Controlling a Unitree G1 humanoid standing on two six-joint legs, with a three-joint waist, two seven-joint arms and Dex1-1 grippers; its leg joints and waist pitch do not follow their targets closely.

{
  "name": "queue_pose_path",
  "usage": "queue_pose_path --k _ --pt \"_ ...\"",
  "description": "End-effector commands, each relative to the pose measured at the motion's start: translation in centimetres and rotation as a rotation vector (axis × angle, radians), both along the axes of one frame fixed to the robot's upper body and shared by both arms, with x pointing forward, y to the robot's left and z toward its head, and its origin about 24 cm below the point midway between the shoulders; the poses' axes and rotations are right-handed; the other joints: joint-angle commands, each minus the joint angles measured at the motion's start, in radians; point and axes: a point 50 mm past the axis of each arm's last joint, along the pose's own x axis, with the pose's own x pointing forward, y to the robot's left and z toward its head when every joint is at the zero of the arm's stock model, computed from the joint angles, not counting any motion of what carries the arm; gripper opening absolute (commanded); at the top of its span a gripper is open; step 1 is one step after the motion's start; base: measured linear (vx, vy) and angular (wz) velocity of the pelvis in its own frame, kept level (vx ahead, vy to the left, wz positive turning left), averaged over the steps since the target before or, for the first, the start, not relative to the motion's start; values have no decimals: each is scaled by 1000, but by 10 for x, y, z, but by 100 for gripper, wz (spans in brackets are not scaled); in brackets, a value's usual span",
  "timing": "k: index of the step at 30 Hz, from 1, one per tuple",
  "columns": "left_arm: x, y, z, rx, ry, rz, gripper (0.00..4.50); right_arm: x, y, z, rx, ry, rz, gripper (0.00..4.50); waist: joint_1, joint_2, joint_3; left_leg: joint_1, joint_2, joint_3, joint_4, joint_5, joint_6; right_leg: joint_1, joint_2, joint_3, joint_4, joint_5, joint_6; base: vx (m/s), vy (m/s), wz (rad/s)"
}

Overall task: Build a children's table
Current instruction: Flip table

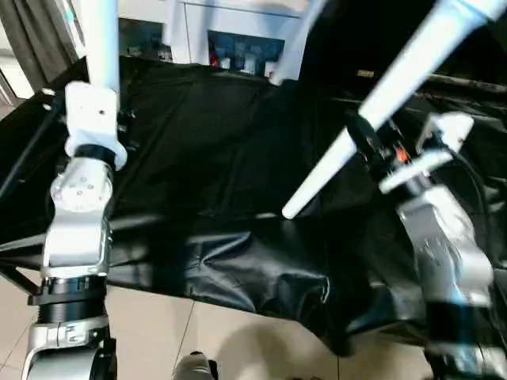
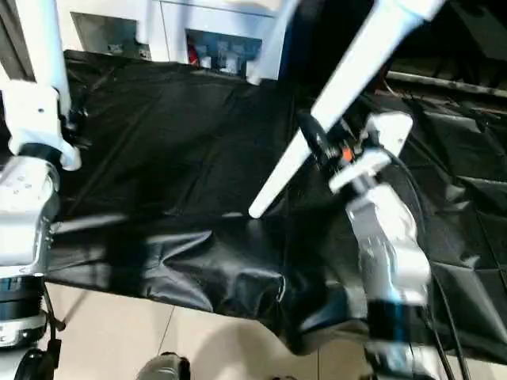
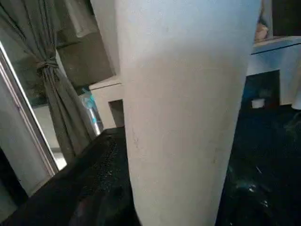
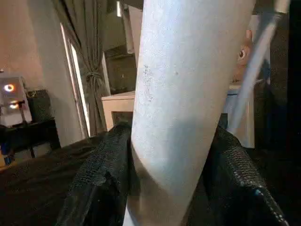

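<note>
Black sheeting [image 1: 214,158] covered the work surface, crumpled along its near edge above pale floor tiles [image 1: 230,340], with a white glass-door cabinet [image 1: 230,39] behind it and grey curtains [image 3: 56,94] beside a window. Both arms were raised over this cloth, each holding one white tubular leg. The right gripper [image 1: 366,144] was closed on the right-hand leg [image 1: 396,87] partway along its length; in the right wrist view its two black fingers [image 4: 101,183] pinched the tube from either side. That leg lay on a steep diagonal, its upper part running up and away to the robot's right, its free lower end [image 1: 291,209] pointing down and inward toward the middle of the cloth, hanging just above it. The left gripper [image 1: 93,119] held the left-hand leg [image 1: 101,39], which stood nearly upright and ran out of the top of the head view; whether those fingers were spread or pressed could not be told, since the tube hid them in the left wrist view. A further white leg [image 1: 297,39] slanted near the cabinet. By my reading, the right-hand leg's tip was aimed downward, though whether the leg was still to be seated, and where, could not be made out.
</note>
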Motion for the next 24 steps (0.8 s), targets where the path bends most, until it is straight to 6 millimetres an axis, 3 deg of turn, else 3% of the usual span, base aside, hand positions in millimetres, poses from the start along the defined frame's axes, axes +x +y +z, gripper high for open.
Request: queue_pose_path --k 1,5,8,11,12,14,16,18,19,21,24 --pt "3 -23 -3 48 4 -104 156 -8 26 1 -135 -35 104 174 -8 13 -84 46 27 -11 -90 -296 -39 39 -39 26 -73 -201 -124 0 0 0" --pt "2 -19 -19 47 53 -101 156 -13 28 -12 -252 -4 48 174 -19 14 -79 46 26 -14 -96 -353 -59 35 -41 26 -80 -270 -108 0 0 0" --pt "0 -14 -29 50 85 -76 156 -15 29 -18 -351 -6 25 174 -28 13 -69 50 25 -18 -102 -439 -72 30 -42 26 -92 -378 -85 0 0 0" --pt "-5 -7 -39 55 116 -33 156 -17 32 -23 -411 -4 33 174 -34 9 -60 68 24 -22 -106 -526 -77 23 -45 24 -113 -508 -57 0 0 0" --pt "-7 -5 -42 55 124 -23 156 -17 32 -26 -426 1 33 174 -37 11 -62 72 24 -24 -109 -537 -78 27 -46 22 -119 -521 -55 0 0 0" --pt "-11 -3 -46 54 133 -16 156 -16 30 -31 -440 15 23 174 -38 9 -63 72 28 -26 -116 -520 -76 31 -46 22 -120 -485 -56 0 0 0" --pt "-14 -3 -50 50 144 -14 156 -14 26 -35 -448 33 2 174 -42 5 -55 82 29 -27 -119 -577 -82 22 -42 20 -128 -497 -57 0 0 0" --pt "-17 -3 -54 48 153 -16 156 -13 24 -38 -447 45 -14 174 -44 8 -56 90 30 -32 -123 -626 -93 23 -42 17 -131 -513 -56 0 0 0" --pt "-18 -4 -56 46 161 -26 156 -12 22 -41 -448 54 -21 174 -45 1 -57 89 30 -34 -124 -626 -94 25 -43 18 -129 -494 -59 0 0 0" --pt "-19 -6 -60 51 175 -40 156 -10 19 -46 -455 76 -32 174 -50 6 -57 86 32 -36 -130 -635 -100 28 -40 18 -126 -461 -63 0 0 0" --pt "-19 -8 -63 62 183 -47 156 -11 18 -52 -458 98 -40 174 -56 3 -57 90 32 -38 -133 -669 -106 29 -39 15 -128 -450 -64 0 0 0"
